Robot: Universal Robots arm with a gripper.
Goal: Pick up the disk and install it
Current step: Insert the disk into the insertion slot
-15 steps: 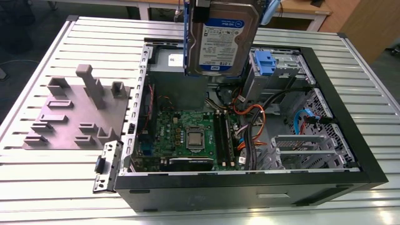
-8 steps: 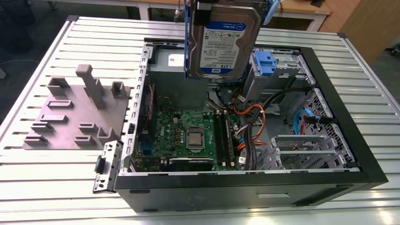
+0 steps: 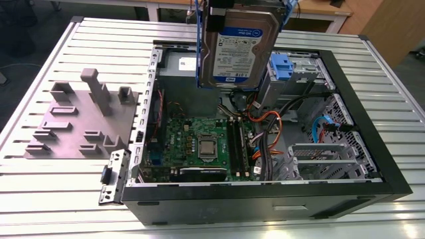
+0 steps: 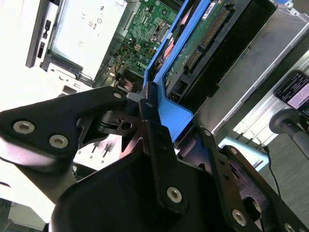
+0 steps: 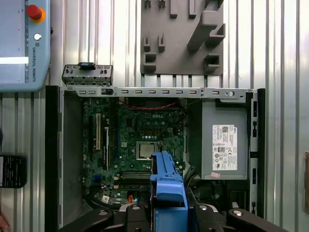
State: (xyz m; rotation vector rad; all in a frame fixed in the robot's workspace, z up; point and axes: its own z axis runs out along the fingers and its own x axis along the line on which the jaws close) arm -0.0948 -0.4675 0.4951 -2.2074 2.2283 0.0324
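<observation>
A silver disk point(image 3: 239, 50) hangs upright in the air above the open computer case point(image 3: 265, 201), label facing outward. The claw point(image 4: 166, 113) is pinched on the blue plastic frame point(image 5: 167, 188) at the disk's upper end. The disk looks rigid, dense and shock-sensitive, with bare circuitry on its back, so the frame's sides seem the safest hold. A grey slotted tray point(image 3: 73, 129) lies beside the case on the worktop point(image 3: 59, 209).

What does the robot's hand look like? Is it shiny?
The robot's end effector is mostly matte black, not shiny. It is built of chunky, angular bars that are joined like hinges. Round silver screw heads sit at the joints and stand out brightly against the black.
</observation>
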